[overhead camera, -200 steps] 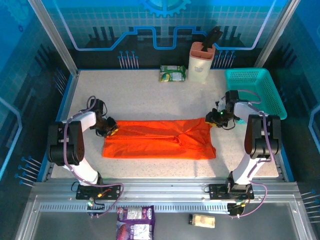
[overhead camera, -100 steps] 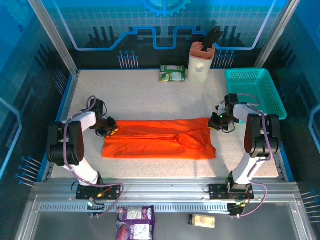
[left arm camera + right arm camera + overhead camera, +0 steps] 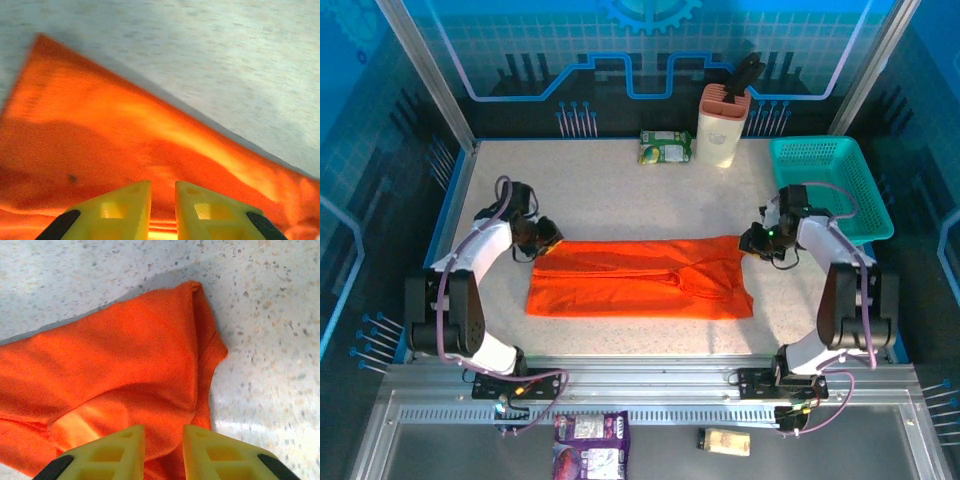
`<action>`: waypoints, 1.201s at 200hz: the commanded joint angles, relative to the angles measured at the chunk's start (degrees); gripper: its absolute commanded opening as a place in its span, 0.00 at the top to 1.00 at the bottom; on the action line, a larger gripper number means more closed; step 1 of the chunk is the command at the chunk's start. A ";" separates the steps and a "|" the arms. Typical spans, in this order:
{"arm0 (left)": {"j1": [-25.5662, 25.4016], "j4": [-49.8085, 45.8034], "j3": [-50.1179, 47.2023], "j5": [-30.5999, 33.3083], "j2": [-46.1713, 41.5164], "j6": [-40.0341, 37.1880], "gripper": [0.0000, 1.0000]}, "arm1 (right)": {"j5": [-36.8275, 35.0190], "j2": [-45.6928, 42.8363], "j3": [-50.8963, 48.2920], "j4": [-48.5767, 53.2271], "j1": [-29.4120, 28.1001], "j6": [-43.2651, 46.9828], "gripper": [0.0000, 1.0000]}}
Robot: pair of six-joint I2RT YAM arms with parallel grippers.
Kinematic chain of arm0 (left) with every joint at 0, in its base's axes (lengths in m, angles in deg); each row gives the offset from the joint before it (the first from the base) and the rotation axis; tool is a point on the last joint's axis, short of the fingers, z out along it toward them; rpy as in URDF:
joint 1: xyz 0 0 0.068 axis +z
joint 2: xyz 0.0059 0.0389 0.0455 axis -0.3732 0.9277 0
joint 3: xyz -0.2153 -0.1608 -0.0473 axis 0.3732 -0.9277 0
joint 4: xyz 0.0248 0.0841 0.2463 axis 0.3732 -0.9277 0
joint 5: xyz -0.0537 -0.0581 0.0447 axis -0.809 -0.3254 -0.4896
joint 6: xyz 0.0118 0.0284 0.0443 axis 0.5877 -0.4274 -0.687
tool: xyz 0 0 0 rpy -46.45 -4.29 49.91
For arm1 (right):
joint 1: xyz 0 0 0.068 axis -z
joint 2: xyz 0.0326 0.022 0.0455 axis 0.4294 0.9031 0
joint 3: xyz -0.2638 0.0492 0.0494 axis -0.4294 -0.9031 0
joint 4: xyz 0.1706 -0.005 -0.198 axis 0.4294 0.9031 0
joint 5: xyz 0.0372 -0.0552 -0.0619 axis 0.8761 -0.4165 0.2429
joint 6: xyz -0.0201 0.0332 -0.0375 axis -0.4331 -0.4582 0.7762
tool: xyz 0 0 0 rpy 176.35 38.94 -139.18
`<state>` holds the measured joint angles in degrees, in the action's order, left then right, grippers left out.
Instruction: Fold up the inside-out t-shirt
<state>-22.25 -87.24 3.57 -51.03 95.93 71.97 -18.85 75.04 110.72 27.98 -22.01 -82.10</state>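
Observation:
The bright orange t-shirt lies flat as a long band across the middle of the table. My left gripper sits at its far left corner, and in the left wrist view the yellow fingers stand slightly apart above the orange cloth with nothing pinched between them. At the far right corner my right gripper hovers above the other end. The right wrist view has its fingers slightly apart and empty above the cloth, beside the shirt's corner.
A teal mesh basket stands at the right edge, just behind the right arm. A beige holder and a green packet sit at the back. Two packets lie on the front rail.
The left arm has swung up and back, its gripper shifting slightly toward the far side. The right gripper has edged right and toward the front.

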 commanded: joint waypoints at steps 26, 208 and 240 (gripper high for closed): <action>-14.73 0.13 1.71 -3.28 -1.29 8.92 0.75 | 1.45 -10.25 -9.14 6.65 -3.15 -2.14 0.71; -44.80 11.08 17.51 -7.68 26.46 19.31 0.74 | 3.91 -20.26 -25.04 -2.39 -8.18 -16.19 0.60; -44.78 10.84 17.85 -7.64 26.72 19.05 0.86 | 5.02 -19.01 -25.70 -4.87 -8.24 -16.77 0.60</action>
<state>-66.88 -76.56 19.65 -57.43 122.02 90.46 -15.33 55.00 85.58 24.99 -29.57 -97.82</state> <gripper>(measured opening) 0.178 0.401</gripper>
